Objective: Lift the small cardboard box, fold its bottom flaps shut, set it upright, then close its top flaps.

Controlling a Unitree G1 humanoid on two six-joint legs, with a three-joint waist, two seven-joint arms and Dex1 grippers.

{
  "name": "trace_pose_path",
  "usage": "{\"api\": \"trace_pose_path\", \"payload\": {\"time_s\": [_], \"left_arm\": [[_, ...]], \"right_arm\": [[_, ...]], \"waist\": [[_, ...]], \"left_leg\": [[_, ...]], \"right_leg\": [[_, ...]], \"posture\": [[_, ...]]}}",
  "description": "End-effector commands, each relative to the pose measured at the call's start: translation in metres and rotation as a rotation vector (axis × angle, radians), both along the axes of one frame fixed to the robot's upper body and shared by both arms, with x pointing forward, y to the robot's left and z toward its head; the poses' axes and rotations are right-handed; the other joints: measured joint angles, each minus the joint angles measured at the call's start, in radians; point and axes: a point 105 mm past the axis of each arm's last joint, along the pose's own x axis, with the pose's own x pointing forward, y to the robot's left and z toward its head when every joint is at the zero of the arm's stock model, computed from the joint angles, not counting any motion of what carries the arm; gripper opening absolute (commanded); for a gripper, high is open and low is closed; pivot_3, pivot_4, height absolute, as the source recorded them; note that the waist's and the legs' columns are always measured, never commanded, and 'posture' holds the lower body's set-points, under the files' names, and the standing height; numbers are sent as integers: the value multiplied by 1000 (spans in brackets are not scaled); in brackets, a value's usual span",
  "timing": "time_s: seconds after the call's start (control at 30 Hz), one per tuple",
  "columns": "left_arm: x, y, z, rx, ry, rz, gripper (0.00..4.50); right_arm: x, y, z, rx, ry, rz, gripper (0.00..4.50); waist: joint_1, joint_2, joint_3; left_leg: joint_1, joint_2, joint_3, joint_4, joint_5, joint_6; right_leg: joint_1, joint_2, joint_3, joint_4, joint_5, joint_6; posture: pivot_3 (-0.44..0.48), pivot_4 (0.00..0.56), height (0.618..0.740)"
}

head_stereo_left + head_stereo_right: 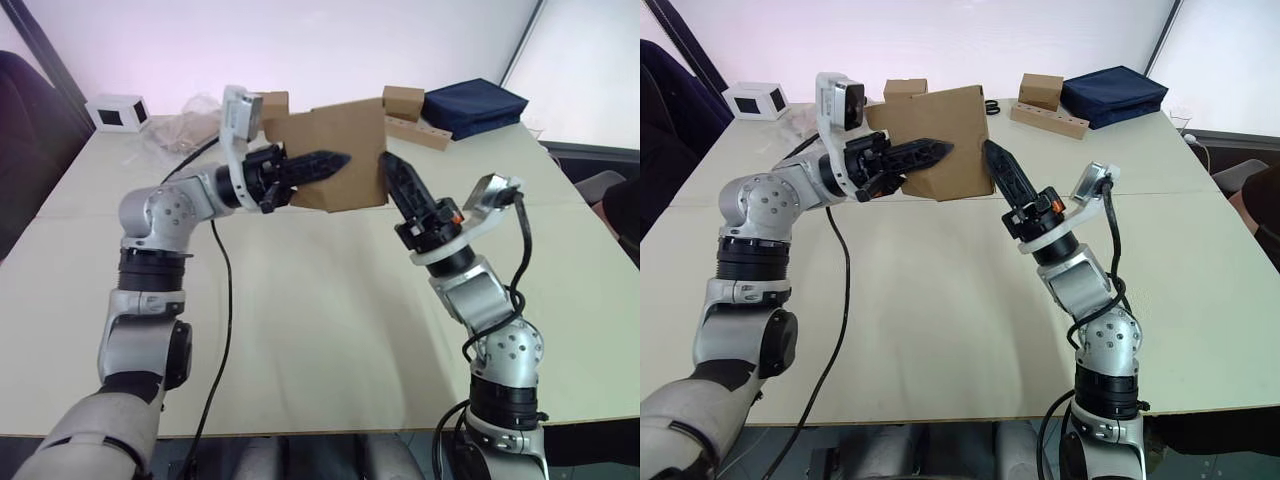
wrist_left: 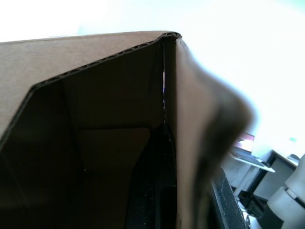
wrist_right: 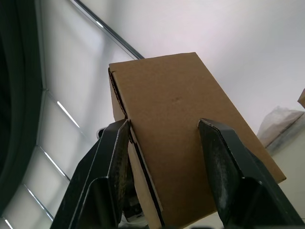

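Small cardboard box (image 1: 945, 140) held aloft above the tabletop (image 1: 940, 330), between both claws. Left claw (image 1: 335, 162) pinches one box wall; right claw (image 3: 164, 143), part open, straddles the opposite side. Risk: the one-wall pinch may slip or let the box swing as flaps are pushed.
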Motion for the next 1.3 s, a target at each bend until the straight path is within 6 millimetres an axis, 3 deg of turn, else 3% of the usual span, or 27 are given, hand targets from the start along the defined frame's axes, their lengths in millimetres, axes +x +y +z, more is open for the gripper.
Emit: {"api": "trace_pose_path", "payload": {"time_s": [0.03,0.2,0.3,0.4,0.43,0.73,1.13,1.3], "left_arm": [[-13,3,21,-36,-87,-41,0],[-14,5,22,-33,-85,-47,0],[-15,6,21,-23,-82,-54,0],[-16,6,18,2,-78,-65,0],[-16,6,17,13,-74,-70,0],[-18,6,11,83,-68,-101,0],[-13,2,10,102,-66,-89,0],[-13,3,10,106,-68,-85,0]], "right_arm": [[-7,-15,9,82,-23,1,2295],[-6,-23,5,54,-3,-28,2295],[-3,-27,2,1,2,-60,1572],[-2,-29,-2,-91,-5,-95,280],[-2,-29,-3,-133,-14,-101,42],[-11,-24,-7,-312,-68,-35,42],[-25,2,-11,-337,-92,42,42],[-23,-5,-12,-337,-81,-5,42]], "waist": [[1,0,0],[2,0,0],[1,0,0],[1,0,0],[1,0,0],[2,0,0],[2,0,0],[3,0,0]], "left_leg": [[0,0,0,0,0,0],[0,0,0,0,0,0],[0,0,0,0,0,0],[0,0,0,0,0,0],[0,0,0,0,0,0],[0,0,0,0,0,1],[0,0,0,0,0,0],[0,0,0,0,0,0]], "right_leg": [[0,0,0,0,0,0],[0,0,0,0,0,0],[0,0,0,0,0,0],[0,0,0,0,0,0],[0,0,0,0,0,0],[1,0,0,0,0,0],[0,0,0,0,0,0],[0,0,0,0,0,0]], "posture": [[0,150,740],[0,150,740],[0,150,740],[0,150,740],[0,150,740],[0,150,740],[0,150,740],[0,150,740]]}}
